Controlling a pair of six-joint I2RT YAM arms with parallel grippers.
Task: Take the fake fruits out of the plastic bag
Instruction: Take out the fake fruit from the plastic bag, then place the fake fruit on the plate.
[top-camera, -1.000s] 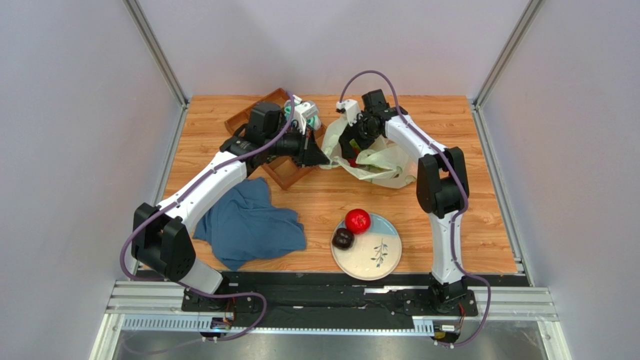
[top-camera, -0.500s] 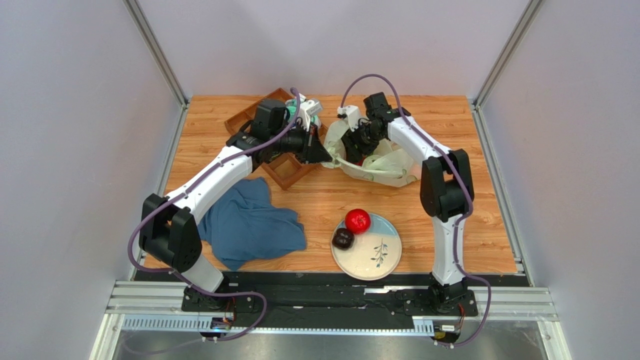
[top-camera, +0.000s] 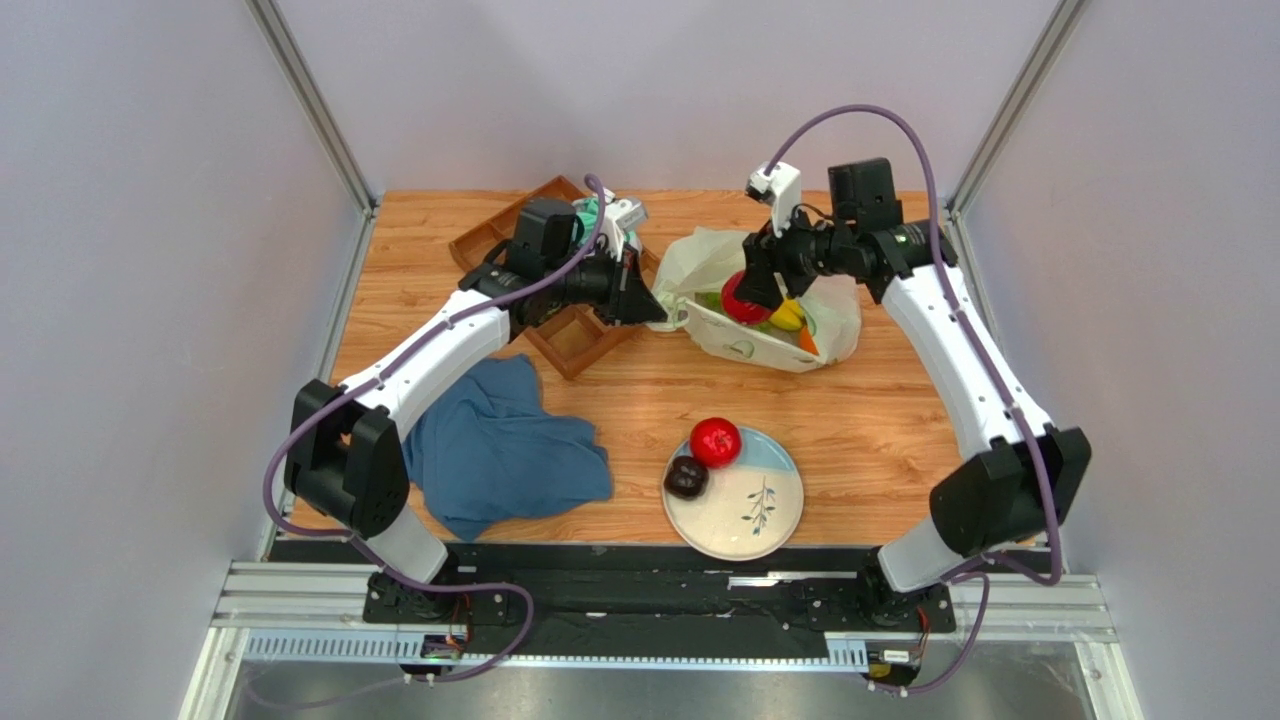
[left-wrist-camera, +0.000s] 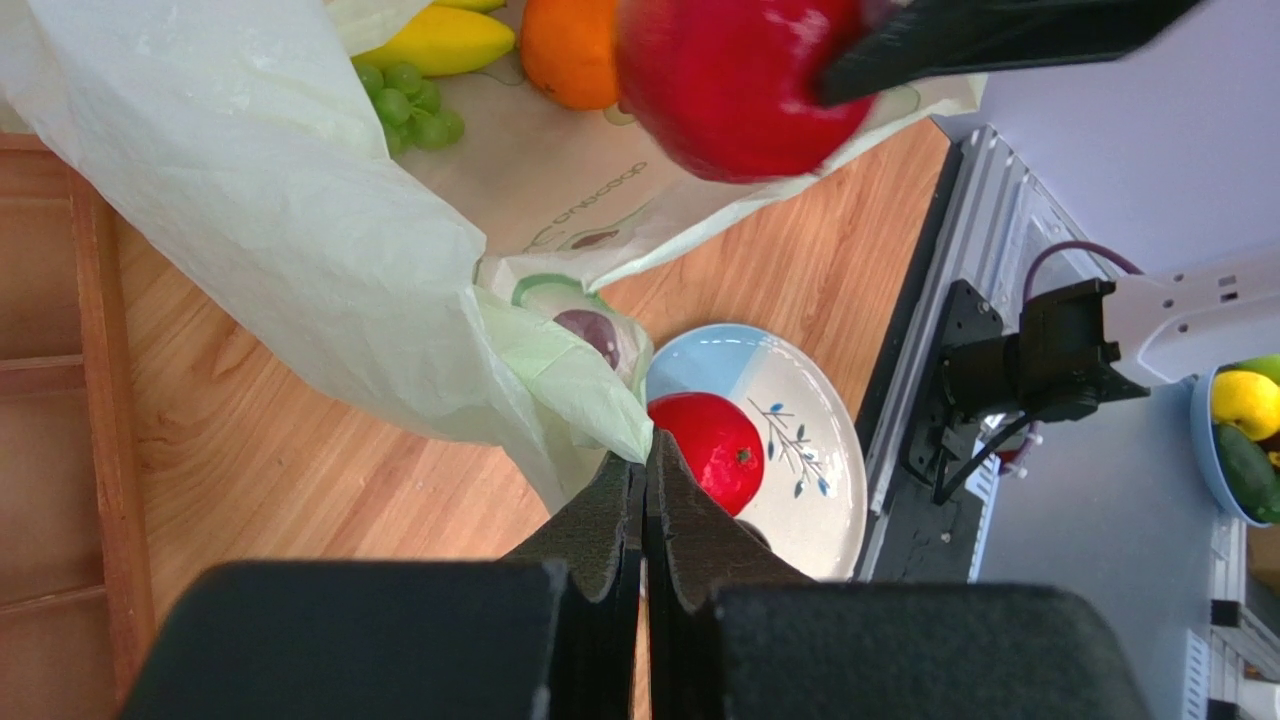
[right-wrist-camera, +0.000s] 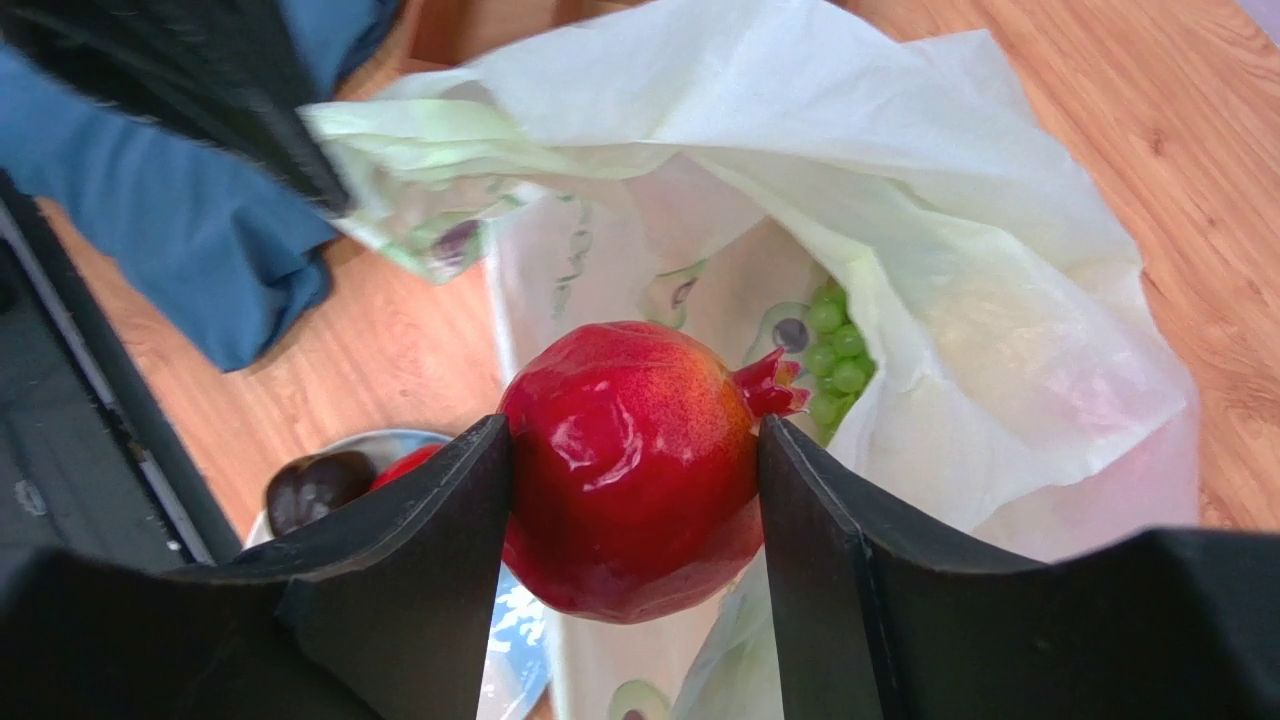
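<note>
The pale yellow-green plastic bag (top-camera: 751, 333) lies at the back of the table, its mouth open. My left gripper (top-camera: 655, 311) is shut on the bag's rim (left-wrist-camera: 601, 393) and holds it up. My right gripper (top-camera: 747, 294) is shut on a glossy red pomegranate (right-wrist-camera: 631, 465), held above the bag's mouth; it also shows in the left wrist view (left-wrist-camera: 736, 83). Inside the bag lie a yellow banana (left-wrist-camera: 436, 41), an orange (left-wrist-camera: 571, 53) and green grapes (right-wrist-camera: 834, 360). A red apple-like ball (top-camera: 715, 441) and a dark purple-brown fruit (top-camera: 687, 477) sit on the plate (top-camera: 759, 525).
A dark blue cloth (top-camera: 504, 450) lies front left. A wooden tray (top-camera: 564, 353) stands at the back left under my left arm. The plate is near the front edge, middle.
My right gripper has risen out of the bag and moved right with the red pomegranate in it. The bag has shifted right and opened wider. My left gripper has stayed on the rim.
</note>
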